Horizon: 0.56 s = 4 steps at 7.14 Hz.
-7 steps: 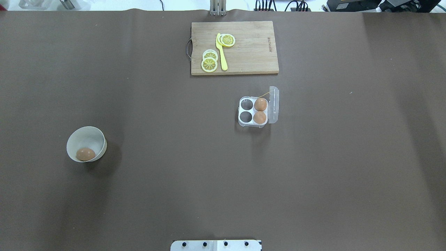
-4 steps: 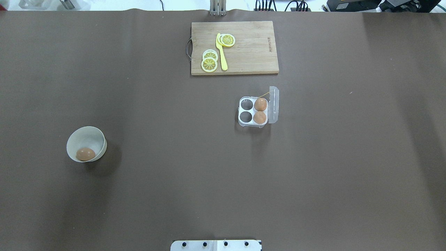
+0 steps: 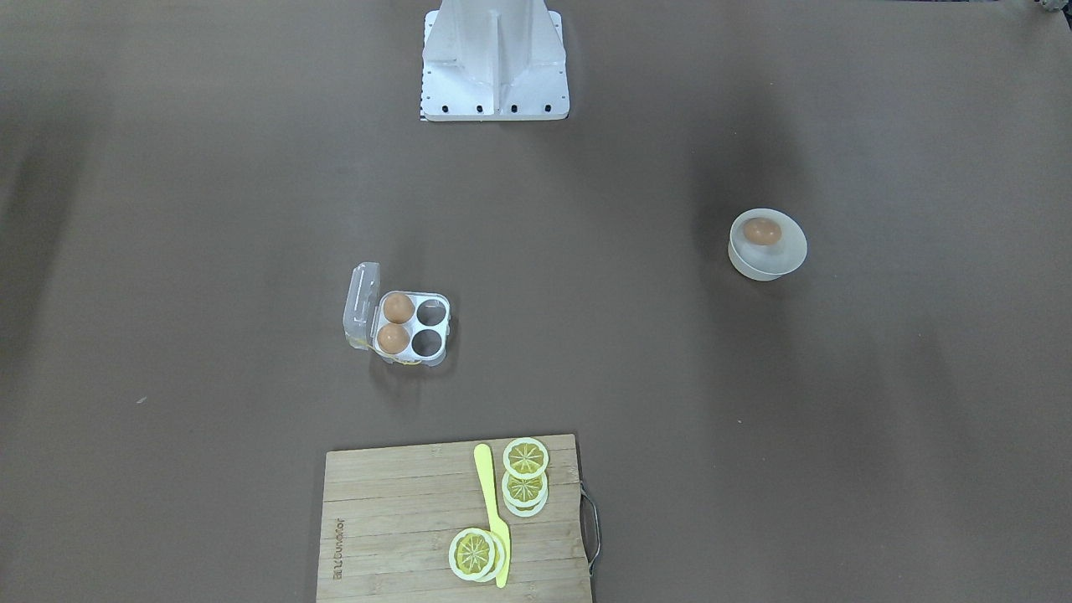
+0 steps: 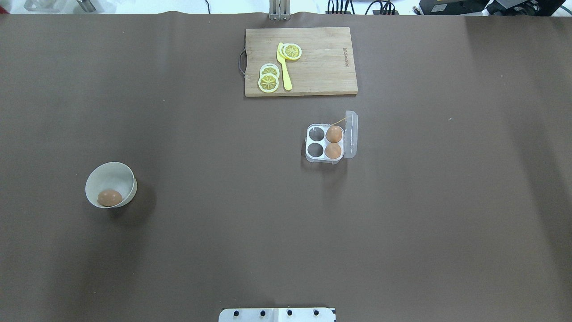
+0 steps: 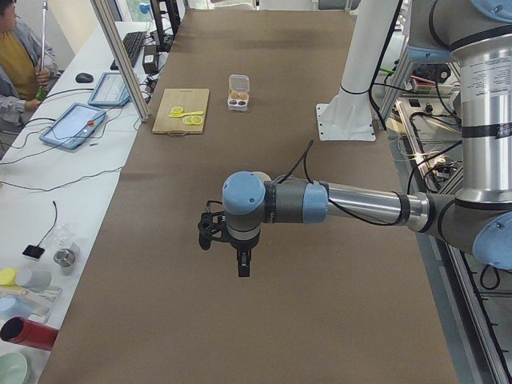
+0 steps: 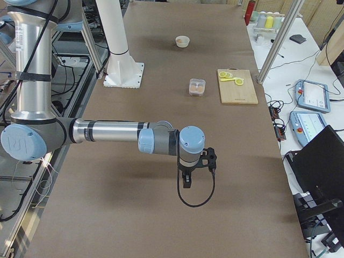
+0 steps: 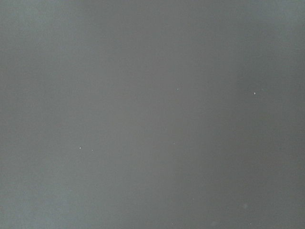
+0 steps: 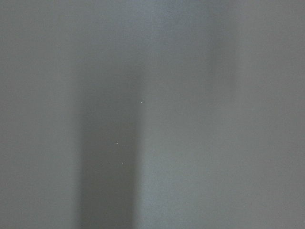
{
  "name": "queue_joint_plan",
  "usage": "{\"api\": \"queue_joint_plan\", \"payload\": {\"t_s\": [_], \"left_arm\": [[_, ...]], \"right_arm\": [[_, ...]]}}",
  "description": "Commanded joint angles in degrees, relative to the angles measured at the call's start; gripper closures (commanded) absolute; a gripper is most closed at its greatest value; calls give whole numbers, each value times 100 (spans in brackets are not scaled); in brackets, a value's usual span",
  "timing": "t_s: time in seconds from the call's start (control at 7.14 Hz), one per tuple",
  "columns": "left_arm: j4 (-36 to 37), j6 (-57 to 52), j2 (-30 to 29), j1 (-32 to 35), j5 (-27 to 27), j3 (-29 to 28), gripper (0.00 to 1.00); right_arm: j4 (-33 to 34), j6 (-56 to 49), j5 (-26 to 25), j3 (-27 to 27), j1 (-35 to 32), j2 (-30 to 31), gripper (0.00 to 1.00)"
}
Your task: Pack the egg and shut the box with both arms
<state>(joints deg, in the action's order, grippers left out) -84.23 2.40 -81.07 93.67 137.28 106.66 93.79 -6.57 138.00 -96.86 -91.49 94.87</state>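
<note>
The overhead and front-facing views show the whole tabletop but no arm. Only the side views show them: the left arm (image 5: 352,204) stretches out high over the table's left end and the right arm (image 6: 107,130) over its right end. The left gripper (image 5: 242,268) and the right gripper (image 6: 186,181) both point down above bare table. From these views I cannot tell if their fingers are spread or pressed together. Both wrist cameras give only a blurred grey-brown surface. The egg (image 4: 109,197) lies in a white bowl (image 4: 96,179) toward the left edge, well apart from the box (image 4: 315,150). The box sits near the middle of the table, a little toward the far edge and the right. Its lid (image 4: 351,134) stands open on the right side. Two other eggs (image 4: 334,134) fill the cups next to the lid, and the two cups on the left are empty. At the middle of the far edge lies a wooden cutting board (image 4: 321,71) with lemon slices (image 4: 268,82) and a yellow knife (image 4: 284,71). A white stand (image 3: 494,59) is at the near edge. A person (image 5: 16,56) sits beyond the far edge.
</note>
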Motion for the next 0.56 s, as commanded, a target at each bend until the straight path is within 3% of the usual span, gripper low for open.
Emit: {"api": "queue_joint_plan", "payload": {"t_s": [0.0, 0.28, 0.42], "left_arm": [[-156, 348, -75, -416, 18, 179, 5], [-217, 2526, -189, -1014, 18, 512, 2], [-200, 3390, -546, -1591, 27, 575, 2]], "right_arm": [[-1, -28, 121, -43, 9, 5, 0], [-1, -11, 209, -122, 17, 14, 0], [-1, -11, 209, -122, 17, 14, 0]]}}
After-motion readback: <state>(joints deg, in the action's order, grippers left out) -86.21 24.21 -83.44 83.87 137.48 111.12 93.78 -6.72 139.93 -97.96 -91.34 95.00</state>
